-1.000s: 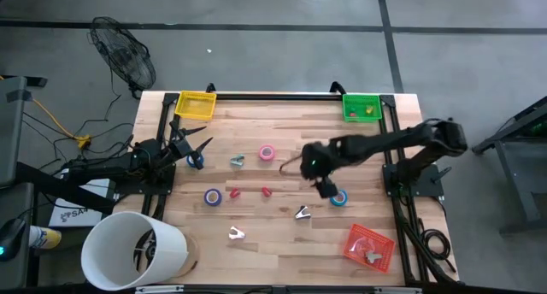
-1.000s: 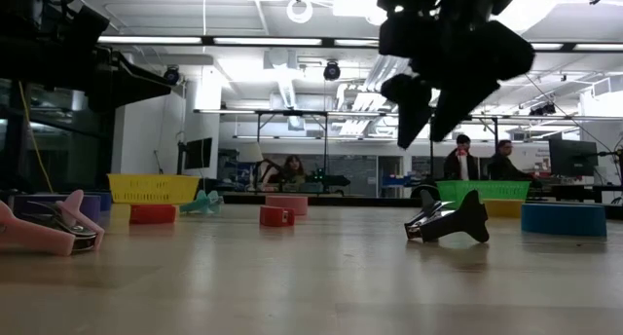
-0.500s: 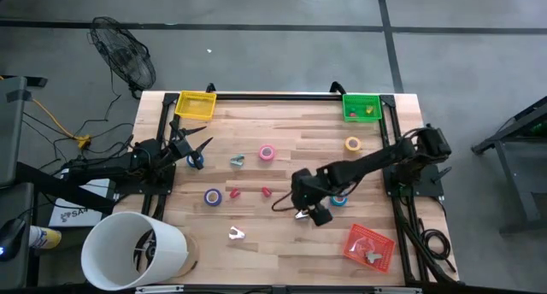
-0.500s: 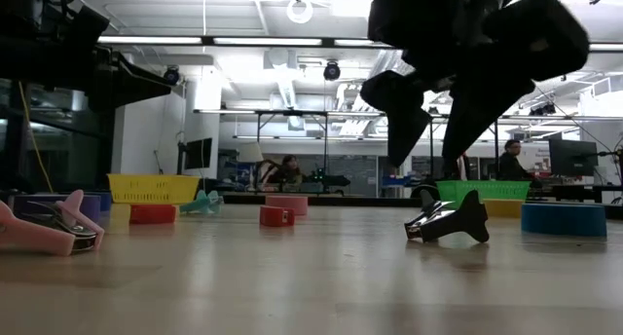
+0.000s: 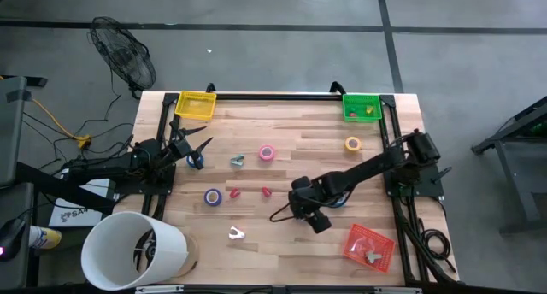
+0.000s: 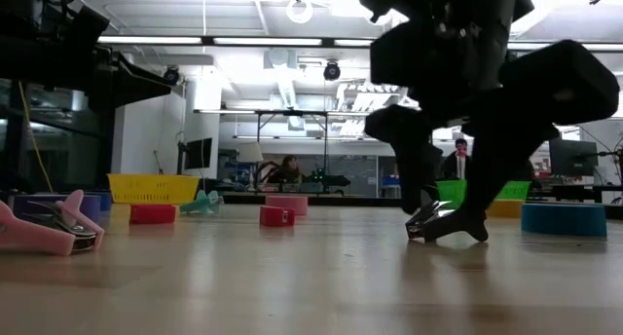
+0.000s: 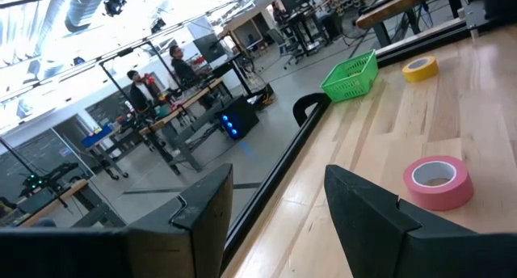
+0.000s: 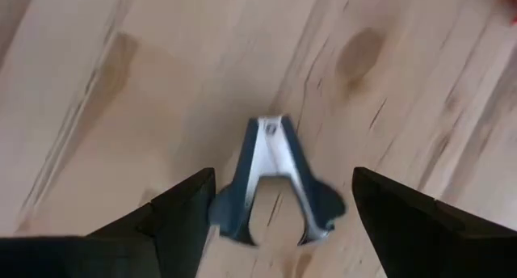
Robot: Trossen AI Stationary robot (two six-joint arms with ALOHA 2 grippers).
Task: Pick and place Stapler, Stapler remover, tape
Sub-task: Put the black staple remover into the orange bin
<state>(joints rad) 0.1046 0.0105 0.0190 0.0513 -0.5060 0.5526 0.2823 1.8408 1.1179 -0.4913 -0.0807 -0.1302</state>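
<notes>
A dark staple remover (image 8: 275, 177) with a silver middle lies on the wooden table; it also shows in the low view (image 6: 450, 228). My right gripper (image 8: 283, 199) is open, points down over it (image 5: 304, 214), and has one finger on each side; I cannot tell whether either finger touches it. My left gripper (image 5: 197, 147) is open and empty at the table's left, next to a blue tape roll (image 5: 196, 161). A pink tape roll (image 5: 267, 153), a purple-blue roll (image 5: 213, 196), a yellow roll (image 5: 353, 144) and a teal staple remover (image 5: 237, 161) lie apart on the table.
A yellow basket (image 5: 196, 104) and a green basket (image 5: 361, 107) stand at the far edge, and a red basket (image 5: 369, 245) at the near right. A white bucket (image 5: 132, 253) stands at the near left corner. Small red pieces (image 5: 266, 191) and a pale staple remover (image 5: 237, 234) lie mid-table.
My right gripper has gone toward the table's left and near edges, away from the blue tape roll, and has come down until its fingers straddle the dark staple remover. The remover has stayed where it was.
</notes>
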